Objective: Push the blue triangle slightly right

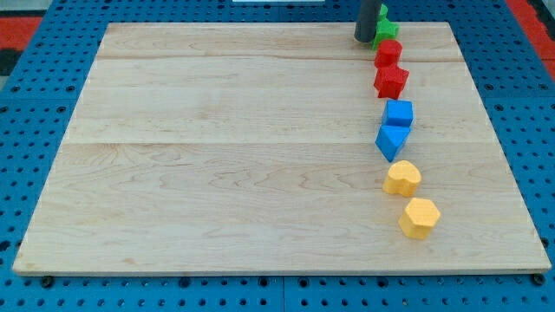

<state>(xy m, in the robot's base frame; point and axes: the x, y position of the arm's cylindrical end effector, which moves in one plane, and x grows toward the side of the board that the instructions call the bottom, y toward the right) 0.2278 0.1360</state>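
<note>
The blue triangle (391,141) lies on the wooden board at the view's right, just below a blue cube (399,113) that it touches. My tip (365,38) is the lower end of the dark rod at the view's top, far above the blue triangle. It stands just left of a green block (384,29), whose shape I cannot make out because the rod partly hides it.
Two red blocks (388,53) (391,81) sit in a column between the green block and the blue cube. A yellow heart-like block (402,178) and a yellow hexagonal block (420,217) lie below the triangle. The board's right edge (507,147) is near this column.
</note>
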